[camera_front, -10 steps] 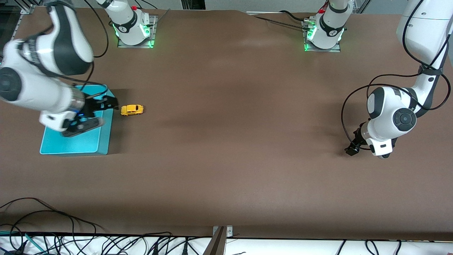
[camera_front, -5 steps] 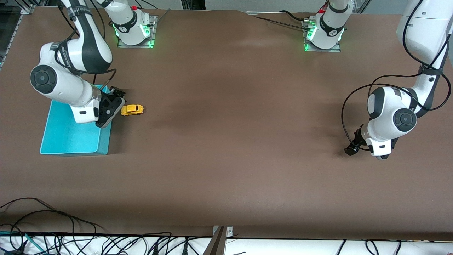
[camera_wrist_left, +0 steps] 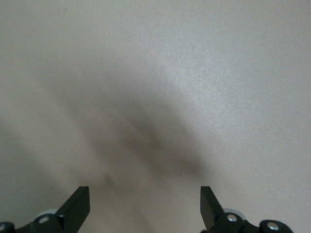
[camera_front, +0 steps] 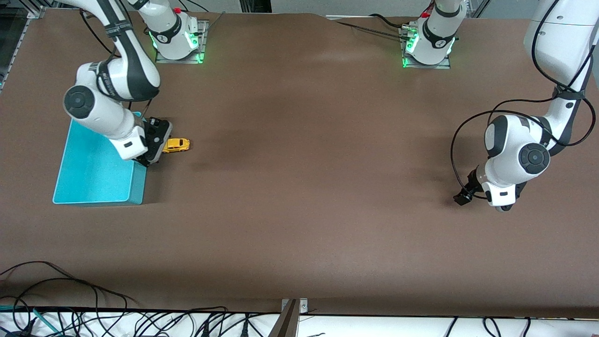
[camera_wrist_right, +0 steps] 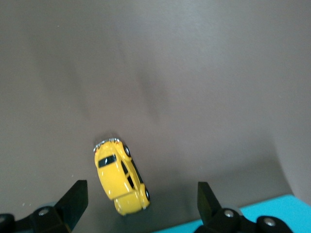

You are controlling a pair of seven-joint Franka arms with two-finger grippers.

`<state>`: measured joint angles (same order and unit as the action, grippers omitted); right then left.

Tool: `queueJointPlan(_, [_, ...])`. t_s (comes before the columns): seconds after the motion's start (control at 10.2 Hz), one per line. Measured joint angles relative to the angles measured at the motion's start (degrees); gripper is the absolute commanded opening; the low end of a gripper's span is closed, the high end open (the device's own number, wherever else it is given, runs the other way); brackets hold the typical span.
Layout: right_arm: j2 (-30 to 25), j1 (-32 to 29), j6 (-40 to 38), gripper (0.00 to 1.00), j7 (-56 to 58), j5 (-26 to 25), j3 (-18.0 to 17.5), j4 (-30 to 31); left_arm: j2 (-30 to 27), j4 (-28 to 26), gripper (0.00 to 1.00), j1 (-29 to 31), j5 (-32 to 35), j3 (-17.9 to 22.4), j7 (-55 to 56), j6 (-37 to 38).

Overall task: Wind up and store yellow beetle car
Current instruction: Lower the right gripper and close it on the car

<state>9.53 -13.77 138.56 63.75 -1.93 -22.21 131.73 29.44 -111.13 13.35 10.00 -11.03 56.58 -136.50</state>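
The left gripper [camera_front: 463,198] waits, spread wide and holding nothing, well apart from the turquoise bin [camera_front: 93,173]. The yellow beetle car [camera_front: 176,145] sits just beside the bin. Right gripper [camera_front: 152,159], bent down over the bin's edge, gapes empty.

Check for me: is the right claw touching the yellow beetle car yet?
Apart. The right wrist view shows the yellow beetle car on the table between the open right claw's fingers, with bare table on each side.
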Motion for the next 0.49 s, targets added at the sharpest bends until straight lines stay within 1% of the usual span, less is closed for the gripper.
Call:
queueJointPlan(0.29, [0.1, -0.31, 8.47, 1.0, 0.36, -4.24, -0.55, 5.99, 0.0, 0.35, 1.0, -0.01, 0.0, -0.24, -0.72, 0.0])
queueJointPlan(0.49, [1.3, -1.02, 15.59, 1.0, 1.88, -5.74, -0.55, 10.32, 0.0, 0.47, 1.0, -0.03, 0.0, -0.29, -2.59, 0.08])
